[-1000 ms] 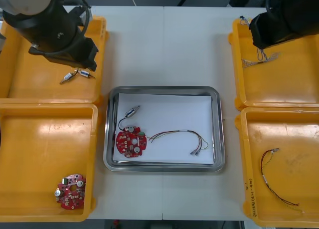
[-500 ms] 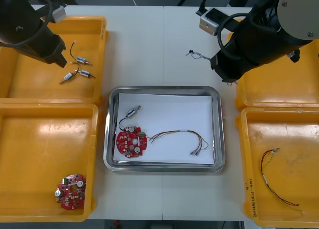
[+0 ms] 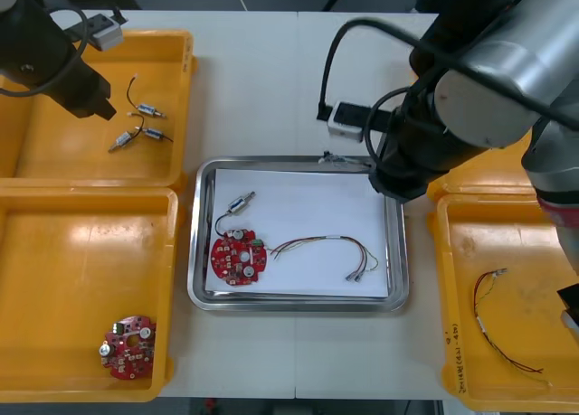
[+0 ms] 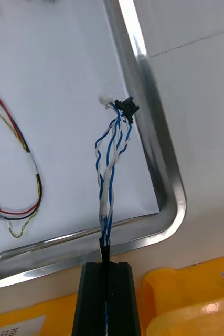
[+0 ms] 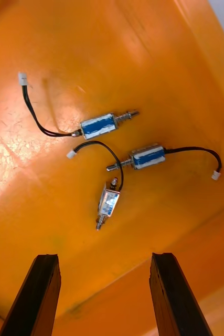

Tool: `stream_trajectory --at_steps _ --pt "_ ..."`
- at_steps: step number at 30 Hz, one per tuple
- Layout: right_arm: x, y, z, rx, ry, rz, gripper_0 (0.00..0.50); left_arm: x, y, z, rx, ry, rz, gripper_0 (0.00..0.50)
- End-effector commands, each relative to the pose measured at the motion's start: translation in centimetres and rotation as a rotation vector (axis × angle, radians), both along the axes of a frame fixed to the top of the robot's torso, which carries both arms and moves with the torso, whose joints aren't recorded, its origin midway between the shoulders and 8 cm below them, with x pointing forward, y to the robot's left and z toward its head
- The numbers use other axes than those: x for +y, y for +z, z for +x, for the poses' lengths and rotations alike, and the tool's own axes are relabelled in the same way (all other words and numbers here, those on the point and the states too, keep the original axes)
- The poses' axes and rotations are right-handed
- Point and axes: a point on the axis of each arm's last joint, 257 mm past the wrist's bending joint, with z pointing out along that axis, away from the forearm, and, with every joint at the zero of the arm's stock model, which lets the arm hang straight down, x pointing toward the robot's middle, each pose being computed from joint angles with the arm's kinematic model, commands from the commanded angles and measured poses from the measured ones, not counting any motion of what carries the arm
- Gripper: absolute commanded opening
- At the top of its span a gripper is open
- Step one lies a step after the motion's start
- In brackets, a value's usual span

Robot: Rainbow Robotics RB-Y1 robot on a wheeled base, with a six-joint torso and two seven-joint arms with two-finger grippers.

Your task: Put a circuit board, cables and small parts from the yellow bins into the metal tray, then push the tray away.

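Observation:
My right gripper [image 4: 107, 265] is shut on a twisted blue and white cable [image 4: 109, 168], which hangs over the far right corner of the metal tray [image 4: 159, 157]. In the front view the right arm [image 3: 434, 126] covers that corner, and the cable's end [image 3: 339, 159] shows at the tray's [image 3: 298, 306] far rim. On the white inside lie a red circuit board [image 3: 238, 257], a small metal part [image 3: 240, 202] and a red and yellow cable [image 3: 330, 248]. My left gripper [image 5: 105, 260] stands open above three small metal parts [image 5: 146, 156] in the far left bin [image 3: 54, 162].
Another circuit board [image 3: 128, 346] lies in the near left bin [image 3: 54, 252]. A thin cable [image 3: 493, 325] lies in the near right bin [image 3: 543, 252]. The far right bin [image 3: 507, 171] is mostly under the right arm. An orange bin edge [image 4: 195, 299] is beside the right fingers.
The right arm has carried the blue and white cable from the far right bin across to the tray's far right corner. The left arm drew back to the left, uncovering the small parts.

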Motion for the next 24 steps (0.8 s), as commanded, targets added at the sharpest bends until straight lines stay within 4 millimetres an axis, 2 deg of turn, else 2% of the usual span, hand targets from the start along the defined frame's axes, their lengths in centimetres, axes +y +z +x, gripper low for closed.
stream_trajectory --at_steps 1,11,24 --pt "2.5 -2.1 -0.9 -0.042 0.134 -0.056 0.0 0.9 2.7 2.5 -0.094 -0.048 0.055 0.5" --pt "5.8 -5.0 -0.3 -0.066 0.181 -0.008 0.0 0.2 -0.3 3.5 -0.087 -0.075 0.082 0.5" --pt "5.4 -8.3 2.1 -0.097 0.182 -0.052 0.0 0.1 -3.1 3.7 -0.058 -0.103 0.106 0.5"
